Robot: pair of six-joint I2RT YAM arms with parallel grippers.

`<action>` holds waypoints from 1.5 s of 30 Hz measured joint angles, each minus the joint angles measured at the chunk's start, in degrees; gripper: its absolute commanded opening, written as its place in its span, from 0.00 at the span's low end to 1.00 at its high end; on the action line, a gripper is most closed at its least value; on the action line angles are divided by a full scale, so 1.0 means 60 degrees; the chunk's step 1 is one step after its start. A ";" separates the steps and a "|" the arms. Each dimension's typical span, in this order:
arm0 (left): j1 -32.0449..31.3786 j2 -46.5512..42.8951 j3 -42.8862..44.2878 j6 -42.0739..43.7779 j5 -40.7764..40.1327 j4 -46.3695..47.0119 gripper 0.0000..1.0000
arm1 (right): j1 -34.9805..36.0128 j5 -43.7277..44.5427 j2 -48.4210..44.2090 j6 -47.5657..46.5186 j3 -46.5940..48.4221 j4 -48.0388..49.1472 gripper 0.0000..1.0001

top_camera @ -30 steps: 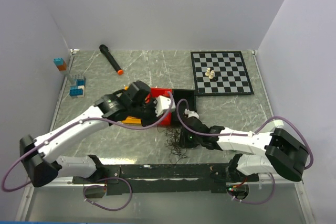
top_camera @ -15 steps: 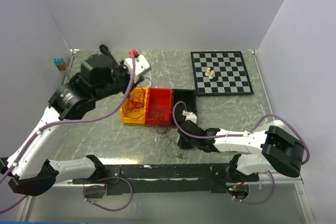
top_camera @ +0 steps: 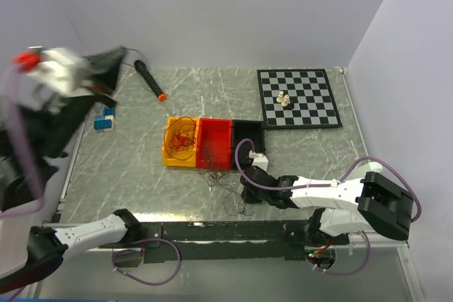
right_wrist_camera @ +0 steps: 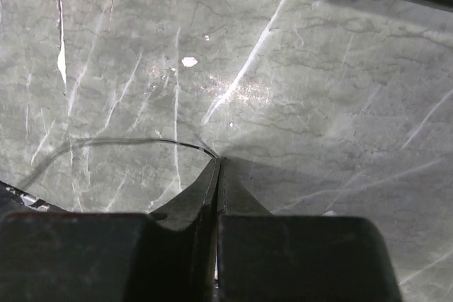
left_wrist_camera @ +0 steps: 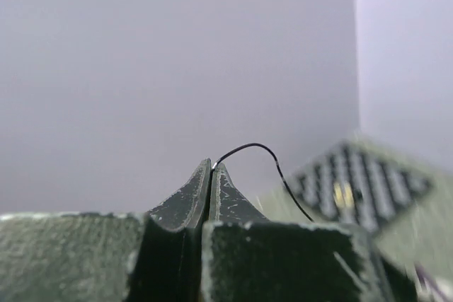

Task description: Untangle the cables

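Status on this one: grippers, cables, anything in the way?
Left gripper shut on a black cable, held high. Right gripper shut on a thin cable at the table. Loose tangle lies before the red bin. Nothing seen blocking.

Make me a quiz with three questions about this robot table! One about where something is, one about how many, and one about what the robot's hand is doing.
1. Where does the chessboard lie on the table?
A) far right corner
B) near left corner
C) right in the middle

2. How many bins stand side by side?
A) two
B) three
C) five

3. What is the left gripper doing?
A) gaping wide open
B) pinching a black wire
C) carrying a toy block

Answers:
1 A: the top view shows it at the far right, away from the arms' bases.
2 B: one is orange, one red and one black.
3 B: the left wrist view shows the jaws pressed together, with the wire curling out at their tips.
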 measured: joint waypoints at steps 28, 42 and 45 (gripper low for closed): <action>0.0000 -0.0091 -0.0306 0.0739 -0.0375 0.2579 0.07 | 0.0557 0.1042 -0.1617 0.0040 0.0820 -0.3020 0.13; 0.0000 0.0091 -0.0991 0.0259 0.1005 0.1559 0.07 | 0.0342 0.1625 -0.3439 -0.1643 0.3246 -0.3315 0.50; 0.0000 0.0102 -0.1129 0.0229 0.1202 0.1446 0.07 | 0.0215 0.1716 -0.3508 -0.1920 0.3439 -0.3319 0.52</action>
